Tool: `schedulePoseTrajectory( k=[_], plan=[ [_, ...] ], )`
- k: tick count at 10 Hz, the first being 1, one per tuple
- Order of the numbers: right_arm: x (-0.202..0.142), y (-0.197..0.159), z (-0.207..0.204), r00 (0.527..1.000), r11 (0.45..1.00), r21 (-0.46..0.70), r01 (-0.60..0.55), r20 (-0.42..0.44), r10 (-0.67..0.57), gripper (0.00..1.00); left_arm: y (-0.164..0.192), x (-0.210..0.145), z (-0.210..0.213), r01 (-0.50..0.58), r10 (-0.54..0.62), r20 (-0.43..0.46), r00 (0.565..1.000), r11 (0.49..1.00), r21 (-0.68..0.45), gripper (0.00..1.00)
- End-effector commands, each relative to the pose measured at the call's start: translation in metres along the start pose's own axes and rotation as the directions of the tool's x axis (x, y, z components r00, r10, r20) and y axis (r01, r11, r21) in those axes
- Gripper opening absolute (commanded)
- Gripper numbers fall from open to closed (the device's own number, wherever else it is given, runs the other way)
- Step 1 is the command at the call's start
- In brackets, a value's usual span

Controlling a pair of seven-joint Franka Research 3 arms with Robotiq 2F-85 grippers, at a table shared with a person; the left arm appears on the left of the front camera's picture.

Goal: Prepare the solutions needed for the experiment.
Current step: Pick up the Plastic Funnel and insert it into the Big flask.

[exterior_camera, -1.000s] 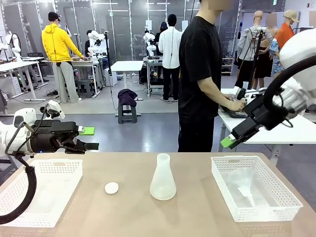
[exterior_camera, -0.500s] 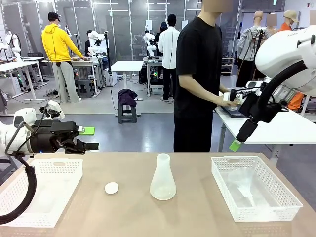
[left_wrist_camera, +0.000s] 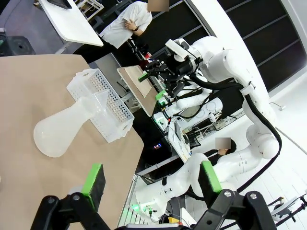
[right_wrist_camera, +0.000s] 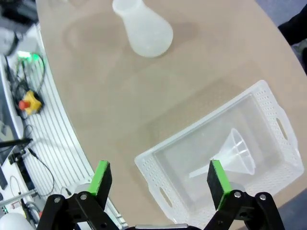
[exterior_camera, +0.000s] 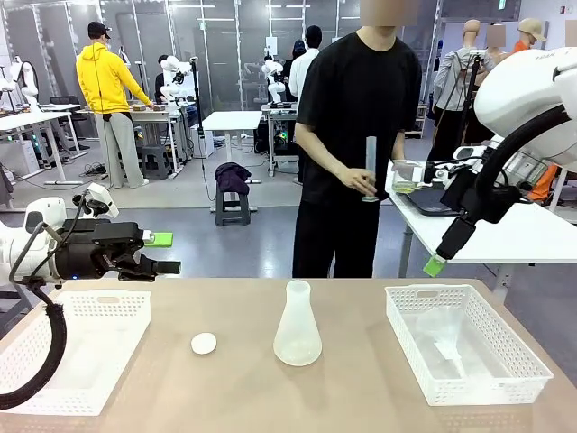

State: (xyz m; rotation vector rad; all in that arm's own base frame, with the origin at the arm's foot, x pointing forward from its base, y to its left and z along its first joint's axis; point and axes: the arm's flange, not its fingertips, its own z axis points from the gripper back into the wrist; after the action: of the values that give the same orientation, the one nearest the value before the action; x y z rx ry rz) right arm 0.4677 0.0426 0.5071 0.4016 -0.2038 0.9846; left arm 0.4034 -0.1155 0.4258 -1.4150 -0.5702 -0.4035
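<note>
Counter [exterior_camera: 361, 397] mostly bare around flask [exterior_camera: 297, 336], open room on both sides. Left claw [exterior_camera: 168, 253] spread wide, level over far-left edge. Right claw [exterior_camera: 435, 264] spread wide, high over basket [right_wrist_camera: 148, 165] with funnel [right_wrist_camera: 235, 148]. Solutions [exterior_camera: 405, 187] in beaker [exterior_camera: 407, 170] beyond Right claw, on side table [exterior_camera: 523, 239].

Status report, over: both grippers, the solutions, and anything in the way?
Left gripper open, empty, left of flask. Right gripper open, empty, above right basket. Solutions in beaker beside person, off our table. Nothing blocks flask.
</note>
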Motion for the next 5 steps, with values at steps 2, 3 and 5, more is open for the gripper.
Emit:
schedulePoseTrajectory(
  k=[2, 3, 5],
  plan=[
    [0.015, -0.052, 0.003, 0.97, 0.966, -0.159, -0.206, -0.161, 0.18, 1.0, -0.001, 0.001, -0.001, -0.009, 0.009, 0.011, 1.0, 1.0, -0.019, 1.0],
    [0.021, -0.066, 0.0, 0.959, 0.949, -0.193, -0.249, -0.184, 0.214, 1.0, -0.001, 0.001, -0.001, -0.009, 0.009, 0.011, 1.0, 1.0, -0.019, 1.0],
    [0.034, -0.092, -0.01, 0.935, 0.926, -0.227, -0.302, -0.259, 0.241, 1.0, -0.001, 0.001, -0.001, -0.009, 0.009, 0.011, 1.0, 1.0, -0.019, 1.0]
  ],
)
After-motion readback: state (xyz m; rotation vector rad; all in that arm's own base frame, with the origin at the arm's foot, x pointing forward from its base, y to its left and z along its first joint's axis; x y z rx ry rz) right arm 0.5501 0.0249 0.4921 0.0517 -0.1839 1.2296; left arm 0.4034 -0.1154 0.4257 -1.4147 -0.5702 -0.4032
